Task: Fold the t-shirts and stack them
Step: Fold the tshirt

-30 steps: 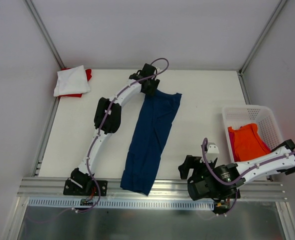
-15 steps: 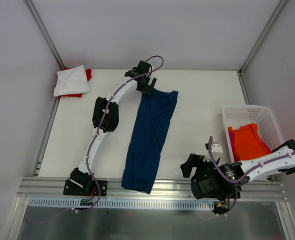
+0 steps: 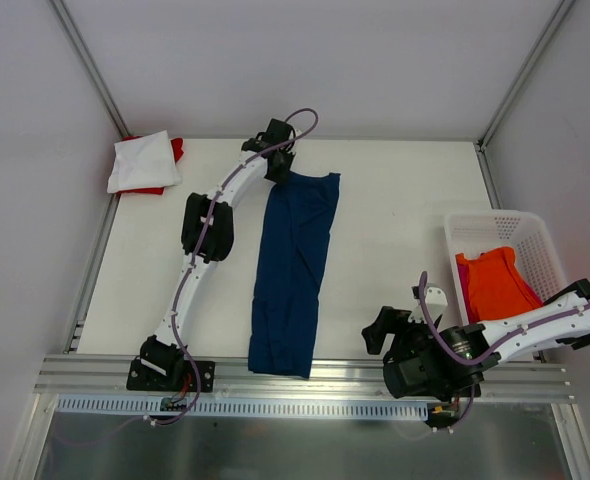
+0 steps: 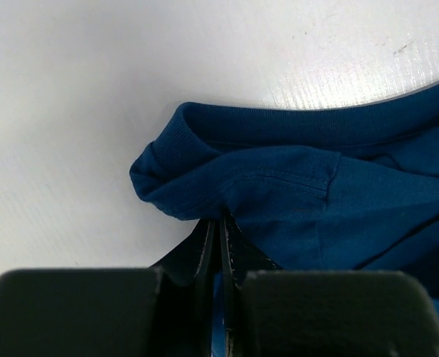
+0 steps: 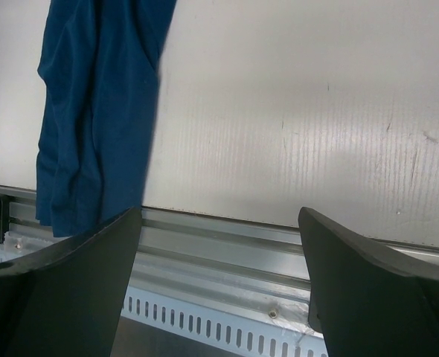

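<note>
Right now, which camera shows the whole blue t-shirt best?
The top external view: the navy t-shirt lies there full length. The left wrist view shows only its hem end in the left gripper; the right wrist view, only its near end.

navy t-shirt (image 3: 293, 270) straighter, farther left

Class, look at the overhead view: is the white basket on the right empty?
No, an orange t-shirt lies inside the white basket.
</note>
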`<state>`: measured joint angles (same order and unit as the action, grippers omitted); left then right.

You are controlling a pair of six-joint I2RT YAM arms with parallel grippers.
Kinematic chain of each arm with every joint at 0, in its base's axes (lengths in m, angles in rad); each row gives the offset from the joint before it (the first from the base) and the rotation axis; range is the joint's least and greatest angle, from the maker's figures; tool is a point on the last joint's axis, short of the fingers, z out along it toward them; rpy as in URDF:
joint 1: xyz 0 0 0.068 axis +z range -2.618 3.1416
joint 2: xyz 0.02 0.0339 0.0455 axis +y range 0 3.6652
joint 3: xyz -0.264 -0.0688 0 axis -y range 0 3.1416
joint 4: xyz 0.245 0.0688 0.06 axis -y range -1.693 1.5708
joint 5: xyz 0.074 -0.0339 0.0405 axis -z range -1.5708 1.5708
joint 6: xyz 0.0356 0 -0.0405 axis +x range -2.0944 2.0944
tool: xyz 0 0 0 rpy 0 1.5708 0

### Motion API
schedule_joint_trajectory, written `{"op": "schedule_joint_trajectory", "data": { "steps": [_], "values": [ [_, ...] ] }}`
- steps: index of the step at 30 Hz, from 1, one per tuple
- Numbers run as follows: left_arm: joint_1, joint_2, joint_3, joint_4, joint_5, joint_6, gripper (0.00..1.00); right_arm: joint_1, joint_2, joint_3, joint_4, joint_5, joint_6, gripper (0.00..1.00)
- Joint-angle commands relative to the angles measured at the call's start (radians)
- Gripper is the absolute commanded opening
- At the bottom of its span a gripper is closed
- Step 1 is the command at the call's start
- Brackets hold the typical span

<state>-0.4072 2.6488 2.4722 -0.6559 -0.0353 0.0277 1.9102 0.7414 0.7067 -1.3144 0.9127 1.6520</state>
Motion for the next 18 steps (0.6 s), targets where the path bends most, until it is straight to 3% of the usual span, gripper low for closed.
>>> {"op": "schedule_joint_trajectory", "data": {
  "steps": [1, 11, 18],
  "values": [
    [0.031, 0.017, 0.013, -0.053, 0.009, -0.023, 0.0, 0.007, 0.004, 0.005, -0.06, 0.025, 0.034, 0.91],
    [0.062, -0.055, -0.024, -0.047, -0.043, -0.139, 0.0, 0.006, 0.003, -0.006, -0.059, 0.02, 0.04, 0.91],
    [0.071, -0.061, 0.056, 0.015, 0.006, -0.155, 0.0, 0.006, -0.011, -0.01, -0.059, 0.032, 0.04, 0.91]
  ]
}}
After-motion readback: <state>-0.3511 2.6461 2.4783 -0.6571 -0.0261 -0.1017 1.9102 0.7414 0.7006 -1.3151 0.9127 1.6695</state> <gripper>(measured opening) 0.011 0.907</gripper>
